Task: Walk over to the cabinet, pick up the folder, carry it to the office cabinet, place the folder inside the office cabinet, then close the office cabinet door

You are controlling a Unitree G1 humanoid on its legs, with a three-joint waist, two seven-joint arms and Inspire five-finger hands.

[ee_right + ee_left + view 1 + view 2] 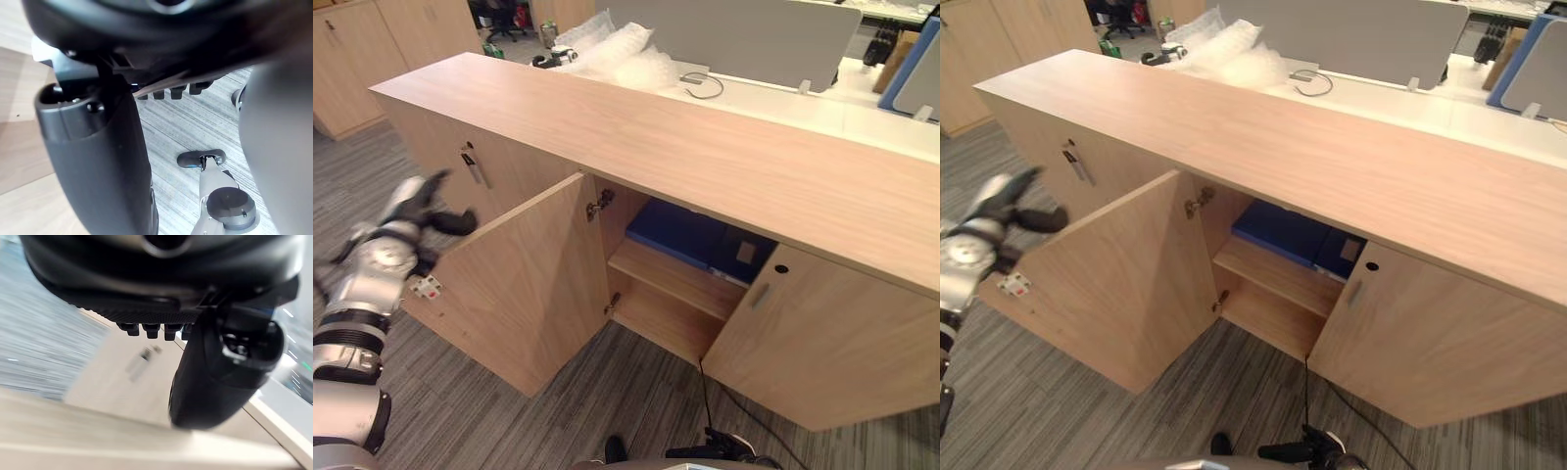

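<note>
The blue folder (680, 233) lies flat on the upper shelf (671, 279) inside the office cabinet (705, 147), behind its left door (519, 284), which stands wide open. The right door (832, 343) is closed. The left hand (411, 211) is up at the open door's outer edge, fingers spread and relaxed, thumb reaching toward the wood, grasping nothing. The right hand (98, 161) hangs over the grey carpet (195, 127), fingers loose and empty.

Silver-grey banded left arm (357, 294), dark left hand (423, 208)
</note>
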